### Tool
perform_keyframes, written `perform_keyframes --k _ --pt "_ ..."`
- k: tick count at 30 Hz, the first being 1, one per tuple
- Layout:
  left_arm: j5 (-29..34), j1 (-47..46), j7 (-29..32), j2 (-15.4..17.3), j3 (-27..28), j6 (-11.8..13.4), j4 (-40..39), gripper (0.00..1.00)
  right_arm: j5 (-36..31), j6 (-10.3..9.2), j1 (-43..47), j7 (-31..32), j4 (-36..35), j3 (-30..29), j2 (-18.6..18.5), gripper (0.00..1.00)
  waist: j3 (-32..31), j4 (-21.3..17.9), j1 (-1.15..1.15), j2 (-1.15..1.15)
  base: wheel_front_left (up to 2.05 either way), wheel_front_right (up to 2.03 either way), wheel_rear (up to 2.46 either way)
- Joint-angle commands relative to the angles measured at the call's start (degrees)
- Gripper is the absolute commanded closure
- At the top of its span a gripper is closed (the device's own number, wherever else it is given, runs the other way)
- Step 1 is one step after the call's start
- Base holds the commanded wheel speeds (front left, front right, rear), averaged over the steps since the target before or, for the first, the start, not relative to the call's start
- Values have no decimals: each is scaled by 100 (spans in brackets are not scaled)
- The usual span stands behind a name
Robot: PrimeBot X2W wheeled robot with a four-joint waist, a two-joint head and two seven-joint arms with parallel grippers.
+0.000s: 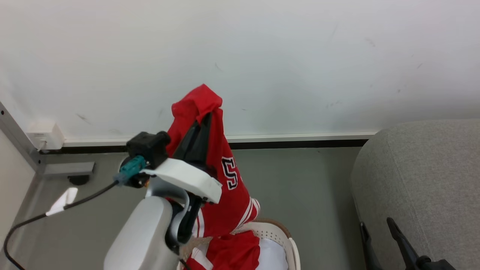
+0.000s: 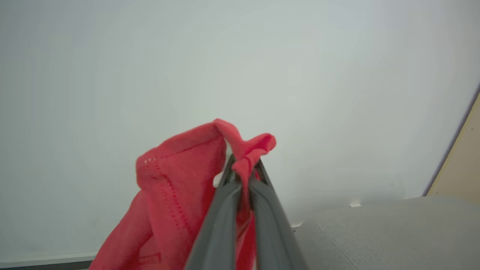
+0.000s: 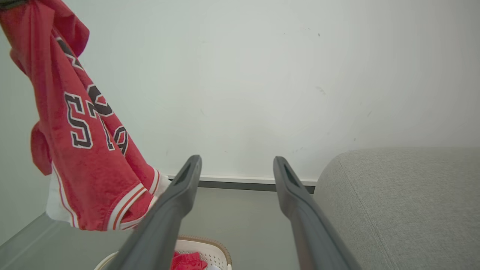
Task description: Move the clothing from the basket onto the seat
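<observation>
head view: the left gripper [image 1: 208,115] is raised in front of the white wall [image 1: 300,56], its two dark fingers drawn tight together on a fold of a red jersey [image 1: 232,202]. the jersey hangs down from the fingertips, clear of the floor [image 1: 300,180], with a black, white-edged letter showing on it and its white-striped hem just above the basket [image 1: 290,240] at the near edge. a second jersey [image 1: 232,251] lies inside the basket beside something white. the grey seat [image 1: 423,180] stands to the right, well apart from the hanging cloth. the right gripper [image 1: 376,224] is low at the near right, against the seat's side, its fingers spread apart with nothing between them. a black cable [image 1: 56,212] runs off the left arm.

left wrist view: the left gripper [image 2: 243,167] is clamped narrow on a bunched edge of the jersey [image 2: 176,180], which drapes away to the left. the seat [image 2: 393,232] lies lower right.

right wrist view: the right gripper [image 3: 237,160] stands wide and empty. the jersey [image 3: 86,150] hangs at the left, above the basket [image 3: 215,249], where red cloth shows. the seat [image 3: 405,202] is at the right.
</observation>
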Motion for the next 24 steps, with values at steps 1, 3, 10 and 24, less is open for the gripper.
perform_keyframes --k 1,3,10,24 --pt "-96 -109 107 52 37 51 -230 100 9 -12 100 2 -5 -8 -19 0 -25 -20 2 0 0 0 0" --pt "-105 -174 214 74 52 92 -454 100 -1 -12 120 2 -12 11 -19 0 -50 -45 2 0 0 0 0" --pt "-111 -231 520 124 -13 178 -918 100 -4 -12 52 2 -130 222 -25 0 -93 -145 2 0 0 0 0" --pt "-353 78 801 -6 -520 77 -1448 100 1051 -13 -1269 2 -482 2342 -1727 0 -132 -162 2 0 0 0 0"
